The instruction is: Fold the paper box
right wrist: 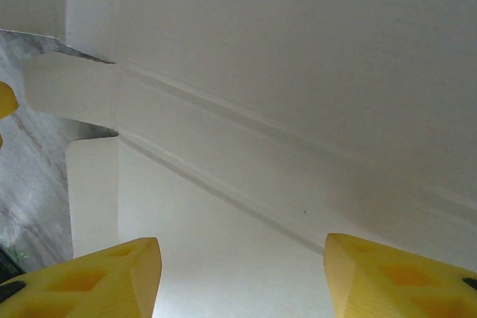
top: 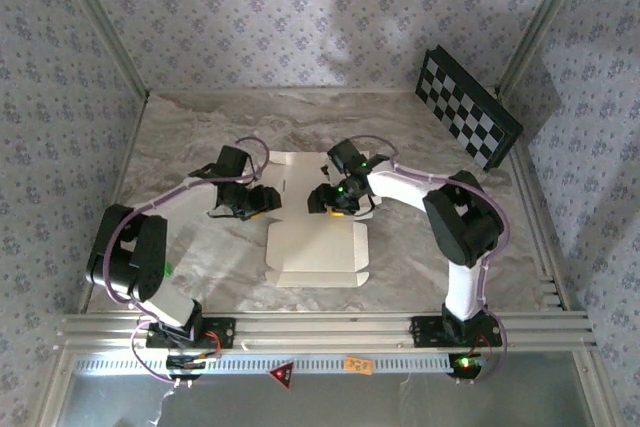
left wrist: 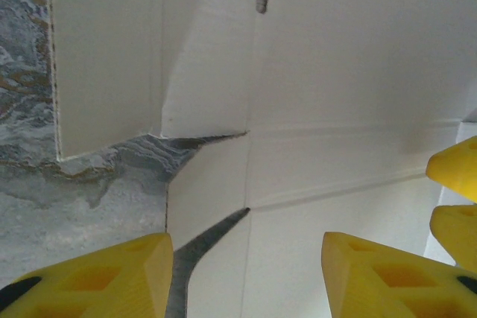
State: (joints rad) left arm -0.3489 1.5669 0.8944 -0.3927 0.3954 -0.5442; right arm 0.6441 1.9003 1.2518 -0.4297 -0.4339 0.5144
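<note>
The paper box (top: 318, 242) lies flat on the table's middle as a cream-white die-cut sheet with flaps and creases. My left gripper (top: 264, 201) hovers at the sheet's left edge and my right gripper (top: 326, 199) stands over its upper middle. In the left wrist view the yellow fingers (left wrist: 97, 277) are spread apart over the sheet (left wrist: 335, 72), by a slit between two flaps, with nothing between them. The right wrist view has its yellow fingers (right wrist: 402, 277) equally wide apart above a creased panel (right wrist: 298, 72), holding nothing. The left gripper (left wrist: 246, 281) and right gripper (right wrist: 242, 281) are both open.
A black-and-white checkerboard panel (top: 467, 107) leans against the back right wall. The marbled tabletop (top: 200, 127) is walled in by patterned panels on three sides. An aluminium rail (top: 320, 327) with the arm bases runs along the near edge.
</note>
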